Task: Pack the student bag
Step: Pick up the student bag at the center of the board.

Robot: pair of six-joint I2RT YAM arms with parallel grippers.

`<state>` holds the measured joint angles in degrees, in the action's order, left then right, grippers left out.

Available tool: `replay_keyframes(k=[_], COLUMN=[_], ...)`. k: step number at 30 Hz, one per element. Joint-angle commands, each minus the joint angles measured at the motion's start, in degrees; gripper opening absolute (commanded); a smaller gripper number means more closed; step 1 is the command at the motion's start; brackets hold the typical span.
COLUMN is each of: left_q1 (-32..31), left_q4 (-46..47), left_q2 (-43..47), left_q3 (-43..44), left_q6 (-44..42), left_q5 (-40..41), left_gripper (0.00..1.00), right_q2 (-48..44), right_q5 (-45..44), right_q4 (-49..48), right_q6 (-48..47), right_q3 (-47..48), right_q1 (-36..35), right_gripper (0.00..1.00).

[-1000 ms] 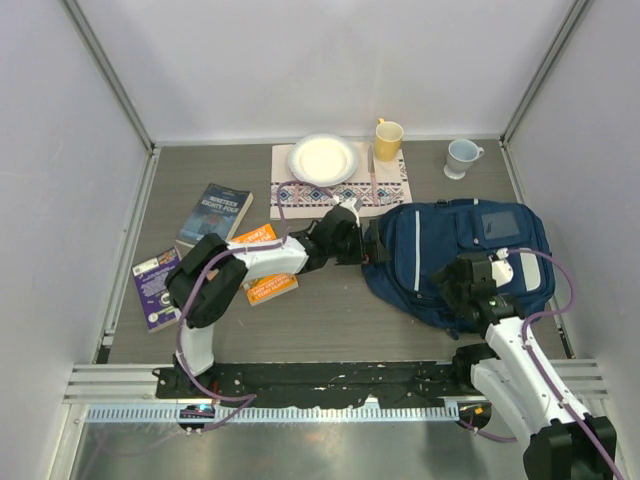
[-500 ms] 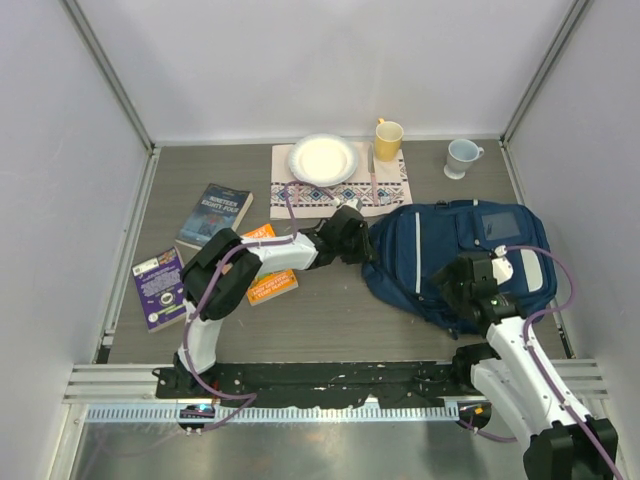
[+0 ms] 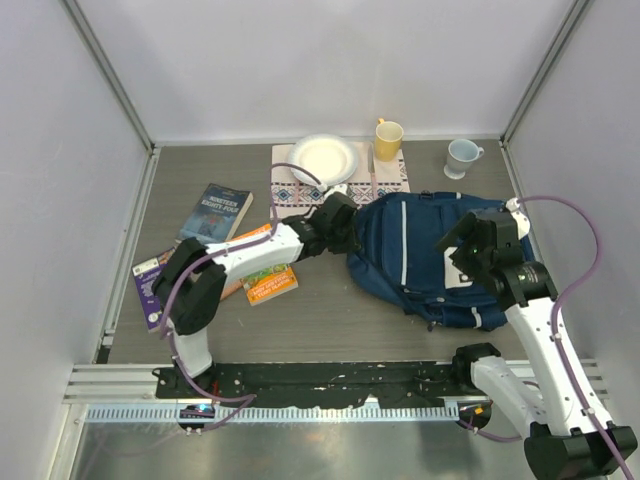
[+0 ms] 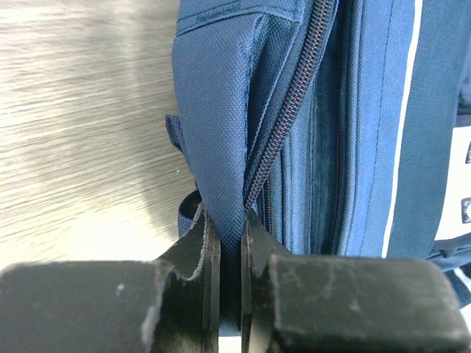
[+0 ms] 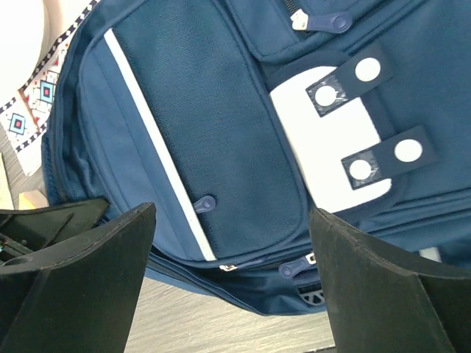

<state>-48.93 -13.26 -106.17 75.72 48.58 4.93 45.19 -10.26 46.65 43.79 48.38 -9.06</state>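
Left gripper (image 4: 224,235) clamps a fabric fold of the student bag (image 3: 420,260) beside its zipper; right gripper (image 5: 232,213) hangs spread wide above it.
One bag on the table (image 3: 330,310); left of it three books (image 3: 214,212), two partly hidden under the left arm; behind it one plate (image 3: 322,158), one placemat (image 3: 385,185), two mugs (image 3: 388,140).

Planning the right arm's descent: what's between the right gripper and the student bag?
Nothing. In the right wrist view, the open right gripper faces the student bag directly, with no object between.
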Motion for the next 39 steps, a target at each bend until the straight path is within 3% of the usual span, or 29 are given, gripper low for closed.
replay_keyframes(k=[1,9,16,26,30,39], left_q1=[2.78,7.26,9.2,9.46,9.81,11.57], left_q4=[-1.95,-7.04,-7.84,-7.57,-7.84,-8.63], left_q2=[8.16,13.44,17.31,20.04,20.48,19.6], left_q3=[2.41,0.92,-2.24,-6.37,-7.52,-6.73], left_q6=[-0.59,0.64,1.96,1.17,0.55,0.12], left_q5=[5.97,7.38,6.67,1.49,-1.67,-7.65], left_gripper=[0.0,0.0,0.0,0.0,0.0,0.0], right_q2=[1.92,-4.14,-11.6,-20.75,-23.74,-31.47], right_q5=[2.43,13.76,19.75,13.54,6.05,6.91], right_q4=[9.23,15.4,9.26,-15.17,-17.38,-21.95], right_q6=[-3.19,1.37,8.49,17.64,16.68,21.86], right_q3=[6.19,-0.02,-11.81,-26.14,-29.65,-40.29], right_q1=[-0.34,-0.34,-0.26,-0.26,-0.26,-0.34], right_gripper=[0.91,0.92,0.92,0.92,0.92,0.92])
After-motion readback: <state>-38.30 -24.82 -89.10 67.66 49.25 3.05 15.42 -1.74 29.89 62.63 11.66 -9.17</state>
